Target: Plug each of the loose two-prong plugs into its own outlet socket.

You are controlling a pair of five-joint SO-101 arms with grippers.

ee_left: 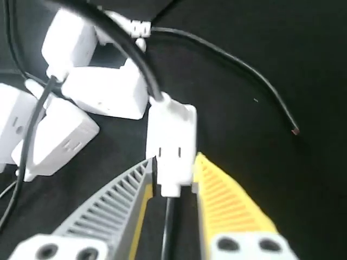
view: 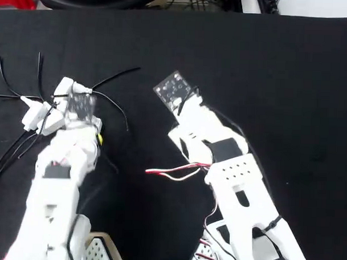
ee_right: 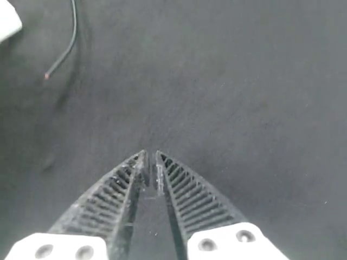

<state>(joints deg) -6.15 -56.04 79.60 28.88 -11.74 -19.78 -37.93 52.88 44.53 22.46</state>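
The left claw (ee_left: 174,162) has 1 gray finger (ee_left: 116,200) and 1 yellow finger (ee_left: 225,200). The 2 fingers are at the near end of a white socket block, 1 on each side of it. A black cord (ee_left: 127,51) goes into the end of the block that is away from the claw.

The block is just beside a bunch of other white socket blocks (ee_left: 108,95) that lie on the black surface (view: 278,65). The blocks sit close together, and some touch each other. More black cords run over them.

From up high, the left claw (view: 77,106) is over the same bunch of socket blocks (view: 34,115), on the left part of the surface. Thin black cords spread out around the bunch.

The right claw (ee_right: 150,165) is pressed almost all the way together, with just a thin crack between its tips. It holds nothing. It hangs over a bare part of the surface. A thin black wire (ee_right: 68,50) with a red tip lies off to one side of it. From up high, the right claw (view: 179,121) is near the middle of the surface, well apart from the socket blocks.
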